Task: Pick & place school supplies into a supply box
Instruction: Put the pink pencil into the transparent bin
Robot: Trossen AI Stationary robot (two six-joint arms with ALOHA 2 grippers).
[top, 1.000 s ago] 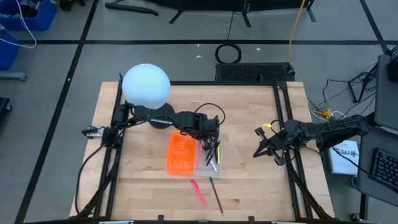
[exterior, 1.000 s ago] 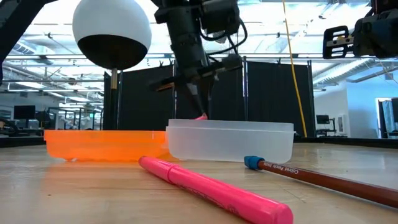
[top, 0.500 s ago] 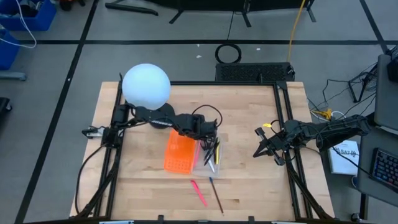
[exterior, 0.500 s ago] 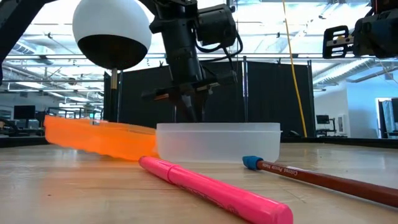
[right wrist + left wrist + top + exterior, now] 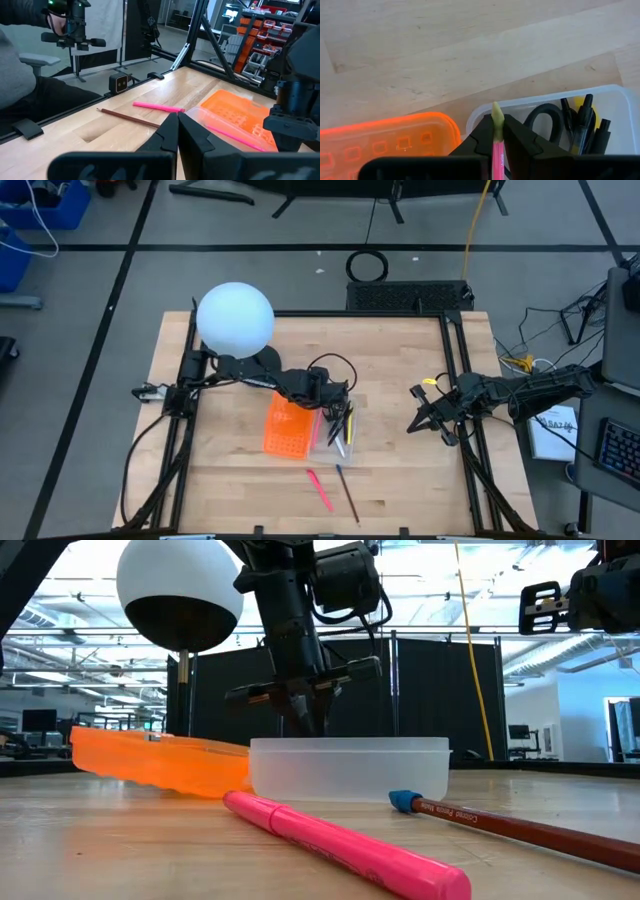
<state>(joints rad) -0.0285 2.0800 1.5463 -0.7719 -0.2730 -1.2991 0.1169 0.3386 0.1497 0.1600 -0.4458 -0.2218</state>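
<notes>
The supply box is a clear tray [image 5: 337,435] [image 5: 350,768] joined to an orange gridded panel [image 5: 288,430] [image 5: 150,762], which stands tilted up in the low view. Black scissors [image 5: 546,119], dark pens [image 5: 587,125] and something yellow [image 5: 580,102] lie in the tray. My left gripper [image 5: 322,405] [image 5: 496,122] reaches down into the tray's far end, shut on a pink pen [image 5: 496,150]. A pink marker [image 5: 320,490] [image 5: 340,840] and a brown pencil [image 5: 347,492] [image 5: 520,825] lie on the table in front of the box. My right gripper [image 5: 420,420] [image 5: 177,120] waits shut at the table's right edge. My left gripper pinches the pink pen's shaft [image 5: 496,152] between its two fingers [image 5: 480,137]. The pen lies along the fingers, and its yellowish end [image 5: 496,111] sticks out past their tips. The fingers slant steeply down from above. The tray's wall hides whether the pen touches the tray's floor.
A white globe lamp [image 5: 235,318] [image 5: 180,590] stands at the table's far left, close behind the left arm. Bare wood lies to the right of the box and along the near edge.
My left gripper has sunk with the pink pen, whose end has dropped below the tray's rim. The box has shifted a little toward the table's left, and its orange panel, flat before, now stands tilted.
</notes>
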